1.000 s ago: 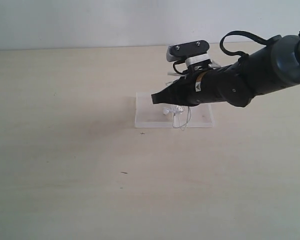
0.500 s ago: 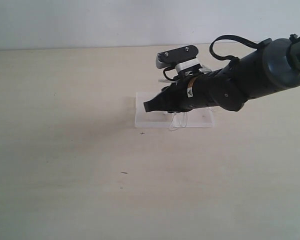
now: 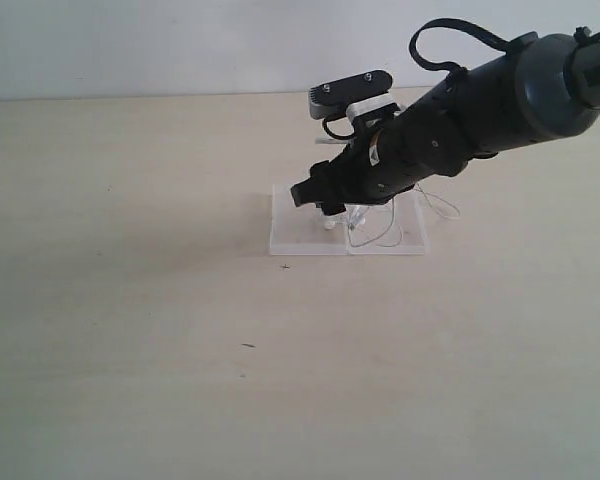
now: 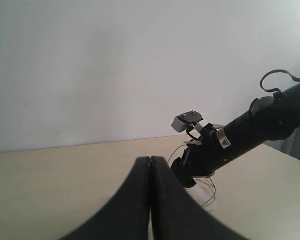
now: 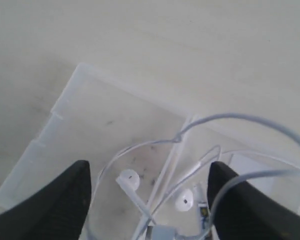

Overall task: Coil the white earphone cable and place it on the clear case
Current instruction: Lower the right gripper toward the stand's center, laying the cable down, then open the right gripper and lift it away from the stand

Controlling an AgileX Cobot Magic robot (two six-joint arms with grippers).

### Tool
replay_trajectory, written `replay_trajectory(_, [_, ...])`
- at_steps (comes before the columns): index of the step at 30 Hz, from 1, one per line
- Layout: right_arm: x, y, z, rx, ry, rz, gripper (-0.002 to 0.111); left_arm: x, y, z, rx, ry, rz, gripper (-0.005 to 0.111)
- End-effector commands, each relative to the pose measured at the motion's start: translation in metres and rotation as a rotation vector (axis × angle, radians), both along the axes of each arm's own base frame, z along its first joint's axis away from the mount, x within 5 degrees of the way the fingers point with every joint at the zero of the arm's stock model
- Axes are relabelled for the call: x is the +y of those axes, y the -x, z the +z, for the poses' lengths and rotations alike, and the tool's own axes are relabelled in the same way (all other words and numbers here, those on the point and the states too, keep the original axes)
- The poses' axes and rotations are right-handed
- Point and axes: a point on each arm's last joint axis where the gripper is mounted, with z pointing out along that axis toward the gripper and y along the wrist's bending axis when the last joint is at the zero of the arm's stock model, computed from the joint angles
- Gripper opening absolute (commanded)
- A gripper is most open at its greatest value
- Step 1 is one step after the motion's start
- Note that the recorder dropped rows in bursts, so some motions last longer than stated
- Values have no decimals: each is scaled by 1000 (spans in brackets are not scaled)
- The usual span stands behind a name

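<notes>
White earphone cable [image 3: 352, 228] lies loosely bundled on the clear case [image 3: 292, 240], one loop spilling past the case edge; I see the right gripper [image 3: 308, 192], jaws wide apart, is still low above the case; left gripper [image 4: 150, 200] is closed, empty.

My right arm [image 3: 480, 115] reaches in from the right, slanting down toward the left; I see the right gripper [image 3: 302, 192] at its tip with both fingers [image 5: 65, 200] spread wide apart. My left gripper [image 4: 150, 167] points roughly level, its 2 fingers pressed tightly together
</notes>
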Motion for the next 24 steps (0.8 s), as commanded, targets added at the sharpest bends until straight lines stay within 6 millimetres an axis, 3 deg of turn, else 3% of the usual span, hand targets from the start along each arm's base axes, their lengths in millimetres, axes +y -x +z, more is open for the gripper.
replay_trajectory(1, [1,-1,-3,25,14,-5,65,0,0,-1,3,9,1,0])
replay_trajectory(5, [1,-1,-11,43,32,2,69,0,0,-1,4,12,1,0])
replay_trajectory(10, [1,-3,-7,60,62,4,74,0,0,-1,4,12,1,0])
replay_trajectory(21, [17,-11,31,222,100,140,74,0,0,-1,4,12,1,0])
replay_trajectory(24, [19,-15,44,181,109,178,74,0,0,-1,4,12,1,0])
